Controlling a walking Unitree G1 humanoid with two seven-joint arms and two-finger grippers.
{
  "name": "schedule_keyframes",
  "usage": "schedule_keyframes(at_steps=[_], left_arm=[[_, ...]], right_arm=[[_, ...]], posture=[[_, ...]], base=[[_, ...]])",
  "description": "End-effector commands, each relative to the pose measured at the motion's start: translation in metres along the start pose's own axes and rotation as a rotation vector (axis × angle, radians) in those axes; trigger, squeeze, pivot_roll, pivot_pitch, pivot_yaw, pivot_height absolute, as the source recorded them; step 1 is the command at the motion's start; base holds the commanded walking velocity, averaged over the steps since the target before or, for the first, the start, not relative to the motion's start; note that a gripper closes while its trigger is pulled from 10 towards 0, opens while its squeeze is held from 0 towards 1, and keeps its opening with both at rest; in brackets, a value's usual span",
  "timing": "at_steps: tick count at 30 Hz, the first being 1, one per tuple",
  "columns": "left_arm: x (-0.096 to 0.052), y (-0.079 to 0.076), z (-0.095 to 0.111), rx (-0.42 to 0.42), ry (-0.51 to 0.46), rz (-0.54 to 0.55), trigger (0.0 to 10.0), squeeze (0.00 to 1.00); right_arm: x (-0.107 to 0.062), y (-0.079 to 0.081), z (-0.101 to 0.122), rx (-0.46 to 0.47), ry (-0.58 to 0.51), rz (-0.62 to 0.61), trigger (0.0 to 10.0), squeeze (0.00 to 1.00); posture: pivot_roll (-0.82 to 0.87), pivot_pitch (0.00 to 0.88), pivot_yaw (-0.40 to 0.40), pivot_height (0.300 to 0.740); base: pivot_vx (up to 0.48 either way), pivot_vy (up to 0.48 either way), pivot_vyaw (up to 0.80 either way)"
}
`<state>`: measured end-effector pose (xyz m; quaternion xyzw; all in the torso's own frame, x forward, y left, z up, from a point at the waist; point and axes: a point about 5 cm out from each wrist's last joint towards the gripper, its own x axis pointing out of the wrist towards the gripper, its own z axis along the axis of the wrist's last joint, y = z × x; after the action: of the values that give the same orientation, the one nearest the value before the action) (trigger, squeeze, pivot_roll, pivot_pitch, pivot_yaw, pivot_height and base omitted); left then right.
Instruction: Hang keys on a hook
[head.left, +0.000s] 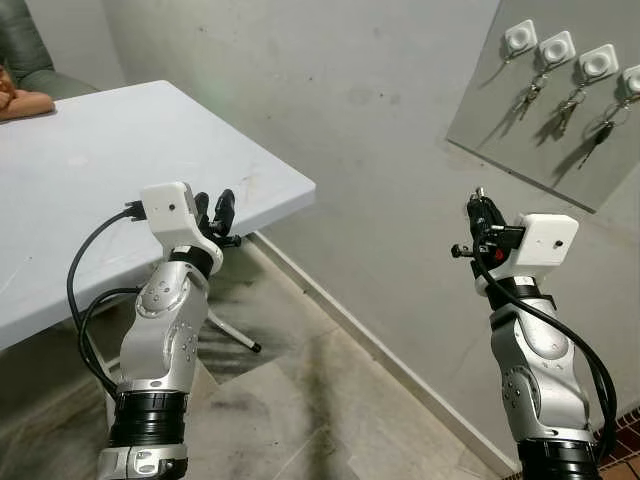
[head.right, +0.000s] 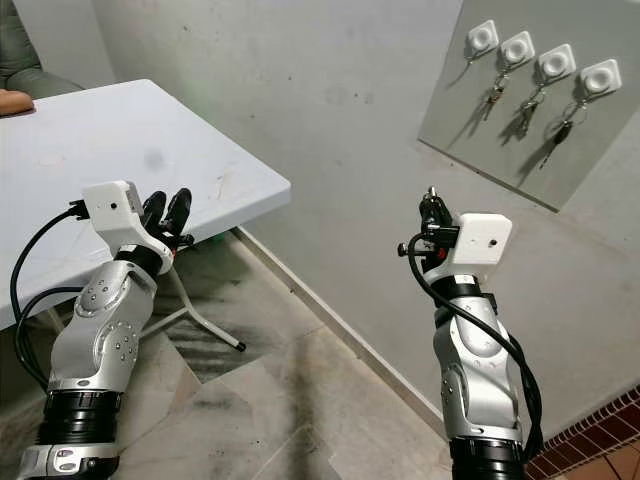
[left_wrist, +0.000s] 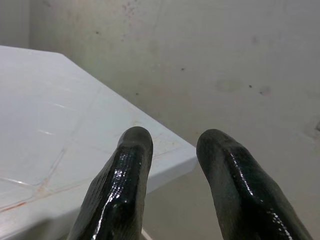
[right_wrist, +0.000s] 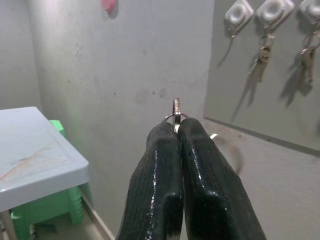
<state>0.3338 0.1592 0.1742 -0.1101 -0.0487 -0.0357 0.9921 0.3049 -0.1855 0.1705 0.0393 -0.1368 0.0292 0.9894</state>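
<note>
Right gripper (right_wrist: 176, 131) pinched on key ring (right_wrist: 176, 111), approaching w/ empty left hook (head.right: 481, 39) next; left gripper (left_wrist: 172, 150) narrowly parted, idle.

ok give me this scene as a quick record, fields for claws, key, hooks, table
right claw: shut on key ring, raised toward the wall, short of the board
left claw: open, holding nothing, near the table corner
hook board: grey panel on the wall, four white hooks
free hook: the leftmost one, no keys
taken hooks: three, each with hanging keys
table: white, to the robot's left
person: hand resting at the table's far edge
</note>
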Motion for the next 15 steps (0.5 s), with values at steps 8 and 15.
schedule_keyframes(at_steps=[8, 15], left_arm=[[0.007, -0.003, 0.011, 0.044, -0.02, -0.058, 10.0, 0.0], [0.008, -0.009, 0.024, 0.079, -0.071, -0.094, 10.0, 0.0]], right_arm=[[0.01, -0.001, 0.012, -0.011, -0.031, 0.03, 10.0, 0.0], [0.019, -0.002, 0.03, 0.01, -0.094, 0.061, 10.0, 0.0]], posture=[[0.13, 0.0, -0.086, 0.74], [0.13, 0.0, -0.083, 0.74]], base=[[0.0, 0.0, 0.0], [0.0, 0.0, 0.0]])
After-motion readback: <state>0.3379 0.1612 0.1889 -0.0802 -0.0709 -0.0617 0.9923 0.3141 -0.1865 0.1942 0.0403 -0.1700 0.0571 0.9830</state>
